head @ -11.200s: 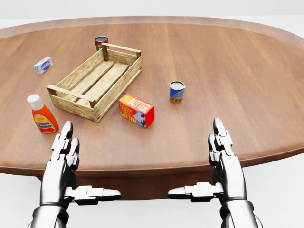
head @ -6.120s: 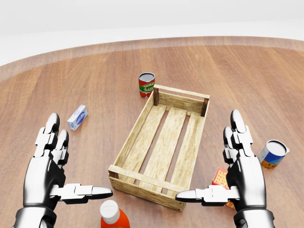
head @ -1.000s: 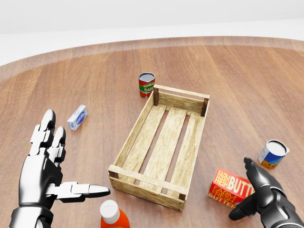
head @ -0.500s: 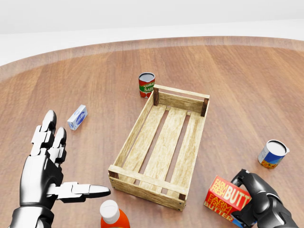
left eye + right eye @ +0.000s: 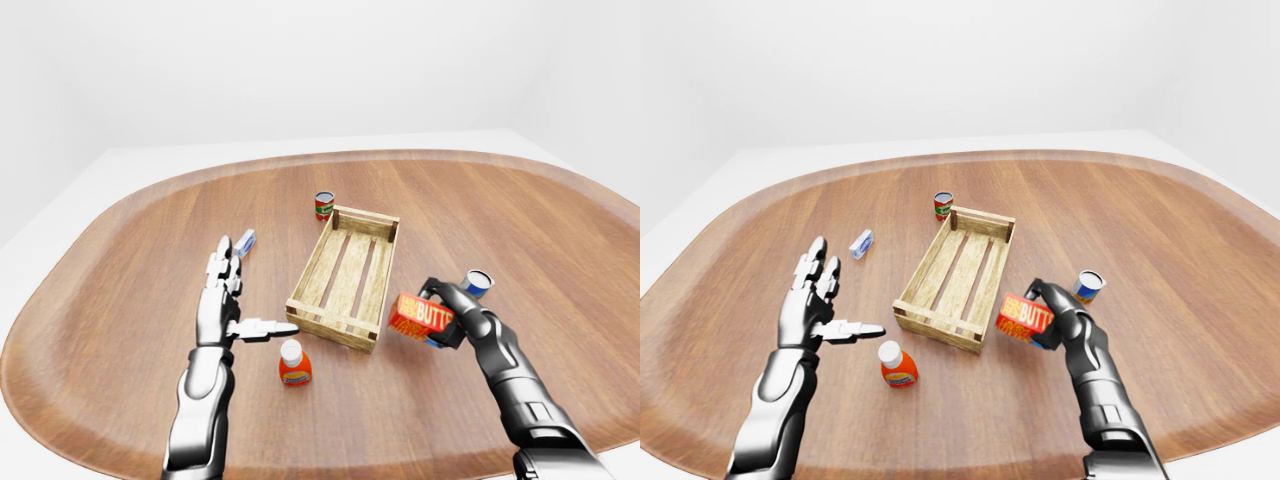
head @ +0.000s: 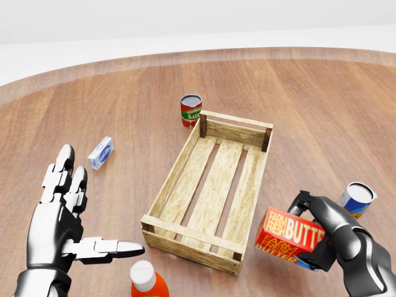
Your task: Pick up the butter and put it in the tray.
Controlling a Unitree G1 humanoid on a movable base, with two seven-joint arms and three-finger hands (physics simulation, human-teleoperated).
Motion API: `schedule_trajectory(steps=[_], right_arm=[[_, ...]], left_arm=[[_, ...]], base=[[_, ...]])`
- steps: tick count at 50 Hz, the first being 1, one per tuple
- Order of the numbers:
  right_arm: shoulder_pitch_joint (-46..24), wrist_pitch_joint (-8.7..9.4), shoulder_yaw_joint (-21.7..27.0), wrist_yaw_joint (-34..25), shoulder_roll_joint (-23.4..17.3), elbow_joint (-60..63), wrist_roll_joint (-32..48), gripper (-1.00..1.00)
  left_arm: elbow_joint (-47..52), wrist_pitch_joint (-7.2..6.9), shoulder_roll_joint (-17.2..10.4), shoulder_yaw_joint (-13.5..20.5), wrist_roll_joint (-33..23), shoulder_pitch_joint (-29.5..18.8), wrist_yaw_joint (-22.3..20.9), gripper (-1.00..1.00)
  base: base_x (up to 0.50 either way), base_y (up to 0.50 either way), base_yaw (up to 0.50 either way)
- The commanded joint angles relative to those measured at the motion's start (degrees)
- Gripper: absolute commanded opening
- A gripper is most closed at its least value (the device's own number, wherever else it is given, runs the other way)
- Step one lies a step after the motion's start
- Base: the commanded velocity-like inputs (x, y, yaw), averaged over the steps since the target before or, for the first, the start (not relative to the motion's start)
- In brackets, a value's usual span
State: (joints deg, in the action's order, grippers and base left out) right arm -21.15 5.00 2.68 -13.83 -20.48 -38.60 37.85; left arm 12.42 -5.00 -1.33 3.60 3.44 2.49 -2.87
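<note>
Butter (image 6: pixel 289 236): red carton lettered "FARM FRESH BUTTER", held clear of the tabletop (image 6: pixel 322 105) in the right robot hand (image 6: pixel 328 232), whose fingers wrap its right end; it hangs tilted, just right of the near-right corner of the tray (image 6: pixel 213 192) in the head view, not yet over it. Tray: slatted wooden crate, open-topped, nothing in it. Handling, by judgement: carry the carton left and up in the head view until it sits over the slats, keep it high enough to pass the crate wall, level it along the crate's long axis, lower it, then release; the grip takes one end only, so the free end may sag or swing. Left robot hand (image 6: pixel 62 216): holding nothing, fingers spread and thumb out, hovering well apart from the tray. Other items: tomato can (image 6: pixel 191 110) just beyond the tray's far end; blue-and-orange can (image 6: pixel 356 199) close by the right robot hand, a knock risk; small white-and-blue box (image 6: pixel 100 153); orange sauce bottle (image 5: pixel 897 365). Obscured: the carton's far end and underside, hidden by the fingers; the bottle is cut off by the head view's bottom edge; the label of the small box is too small to read.
</note>
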Motion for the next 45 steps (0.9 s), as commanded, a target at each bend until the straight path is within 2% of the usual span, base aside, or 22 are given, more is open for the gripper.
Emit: schedule_trajectory(steps=[1,11,21,32,40,45], right_arm=[[2.0,0.00,4.7,-10.4,-0.5,15.1,4.8,-1.00],[3.3,0.00,5.6,-16.9,0.0,23.5,10.5,-1.00],[3.3,0.00,5.7,-26.2,0.3,32.8,19.2,-1.00],[-2.7,0.00,5.1,-26.2,1.6,34.3,24.6,-1.00],[-7.7,0.00,4.9,-26.2,2.3,31.1,21.9,-1.00],[-10.9,0.00,3.8,-24.1,1.8,27.3,19.7,-1.00]], left_arm=[[-6.5,0.00,0.1,-0.5,-1.1,-2.3,1.5,1.00],[-6.7,0.00,0.0,-0.3,-1.0,-2.5,1.5,1.00],[-6.2,0.00,0.0,-0.3,-0.9,-2.2,1.4,1.00],[-6.4,0.00,-0.1,-0.1,-0.8,-2.5,1.4,1.00],[-6.7,0.00,-0.2,0.1,-0.6,-2.7,1.4,1.00],[-6.6,0.00,-0.2,0.2,-0.5,-2.7,1.4,1.00]], base=[[0.00,0.00,0.00],[0.00,0.00,0.00],[0.00,0.00,0.00],[0.00,0.00,0.00],[0.00,0.00,0.00],[0.00,0.00,0.00]])
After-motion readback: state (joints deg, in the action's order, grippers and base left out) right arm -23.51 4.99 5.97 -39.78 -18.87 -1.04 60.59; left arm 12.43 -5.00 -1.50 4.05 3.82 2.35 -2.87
